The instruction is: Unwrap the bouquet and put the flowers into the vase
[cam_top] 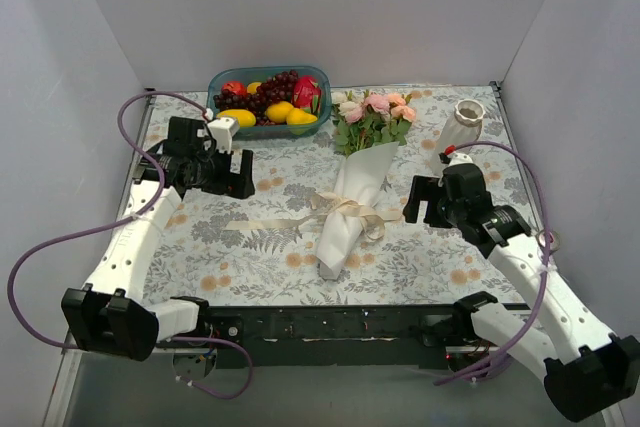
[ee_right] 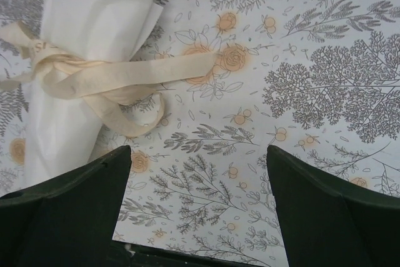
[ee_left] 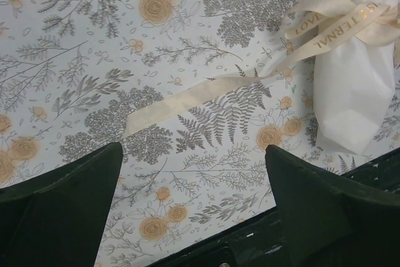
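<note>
The table is covered by a pale tablecloth (cam_top: pixel 200 247) printed with grey ferns and orange blossoms, and plain grey-white walls (cam_top: pixel 330 7) close it in on 3 sides. At the far edge, left of centre, sits a blue bowl (cam_top: pixel 268 131) holding dark grapes (cam_top: pixel 276 92), yellow fruit and red fruit. Near the far right corner stands the vase (cam_top: pixel 462 127), white and ribbed, just beyond my right arm.

The bouquet (cam_top: pixel 355 187) lies in the middle of the cloth between my 2 arms, its blooms towards the bowl and the point of its white paper cone towards me. The flowers (cam_top: pixel 375 112), pink, peach and cream with green leaves, are in the cone. A cream ribbon (cam_top: pixel 345 209) is tied round it, with 1 tail trailing left across the cloth.

My left gripper (ee_left: pixel 194 154) hangs above the cloth left of the bouquet, fingers spread wide and holding nothing. My right gripper (ee_right: pixel 199 151) hangs to its right, likewise spread and holding nothing.
</note>
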